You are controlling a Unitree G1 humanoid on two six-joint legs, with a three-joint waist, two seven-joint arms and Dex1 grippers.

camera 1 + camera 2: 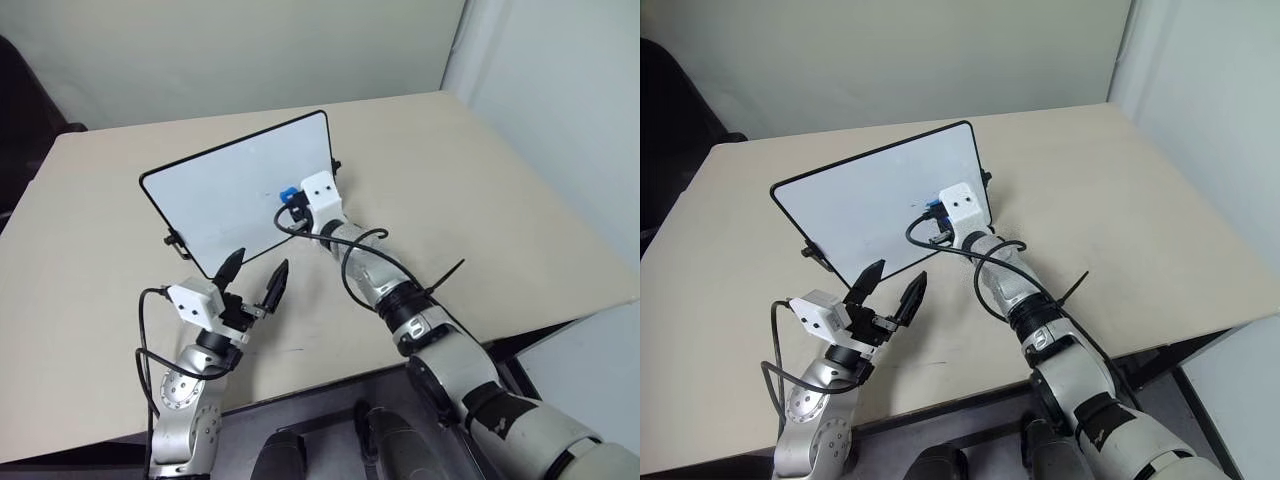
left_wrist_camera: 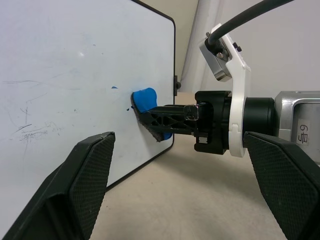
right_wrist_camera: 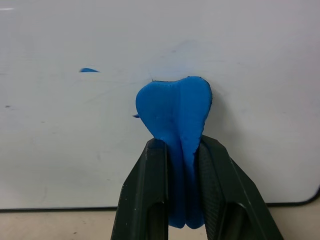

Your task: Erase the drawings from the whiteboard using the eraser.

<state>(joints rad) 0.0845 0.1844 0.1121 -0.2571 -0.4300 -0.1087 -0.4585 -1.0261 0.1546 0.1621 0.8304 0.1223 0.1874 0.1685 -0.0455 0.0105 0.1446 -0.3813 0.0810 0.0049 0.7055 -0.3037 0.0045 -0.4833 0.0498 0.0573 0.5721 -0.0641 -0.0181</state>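
The whiteboard stands tilted up on the table, its black frame facing me. My right gripper is shut on the blue eraser, and the eraser's tip presses against the board's right part. A small blue trace of the drawings sits on the white surface just beside the eraser. My left gripper hangs open before the board's lower edge, with nothing between its fingers.
The beige table stretches wide to the right and behind the board, with its front edge close to me. Faint grey smudges mark the board's left part. A dark chair stands off the table's left side.
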